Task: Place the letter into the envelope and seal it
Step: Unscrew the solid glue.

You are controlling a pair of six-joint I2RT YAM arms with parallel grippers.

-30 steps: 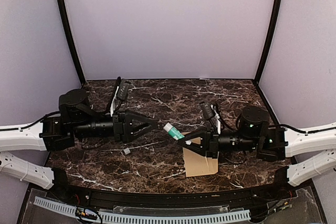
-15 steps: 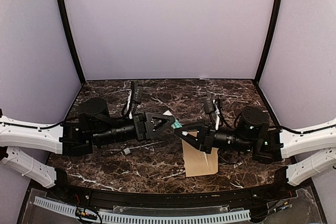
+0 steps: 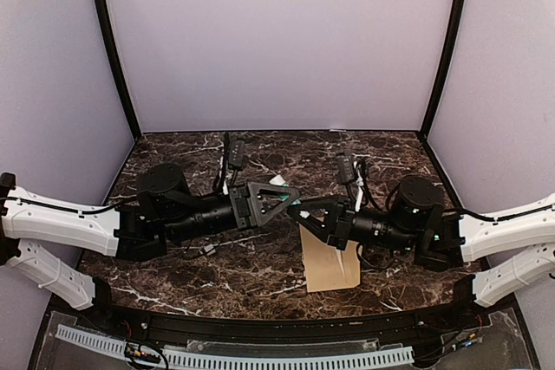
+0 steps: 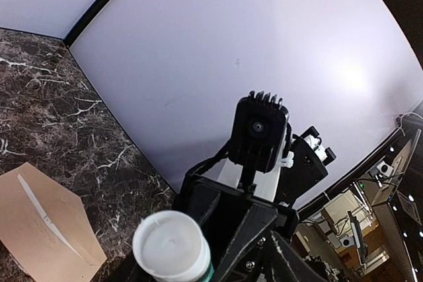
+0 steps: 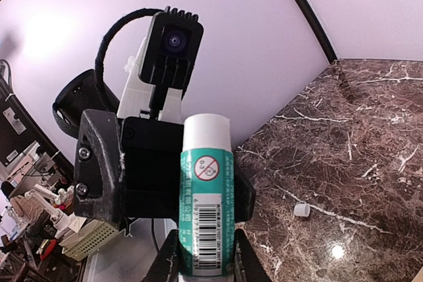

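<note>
Tan envelope (image 3: pixel 332 270) lies flat on the worktop (image 3: pixel 260 257), just beneath your right gripper (image 5: pixel 203 255), which is clamped on a glue stick (image 5: pixel 206 196). The stick's long axis runs cap-first into your left gripper (image 3: pixel 282 198); those jaws are closing but do not yet grip the cap. No letter in view.
</note>
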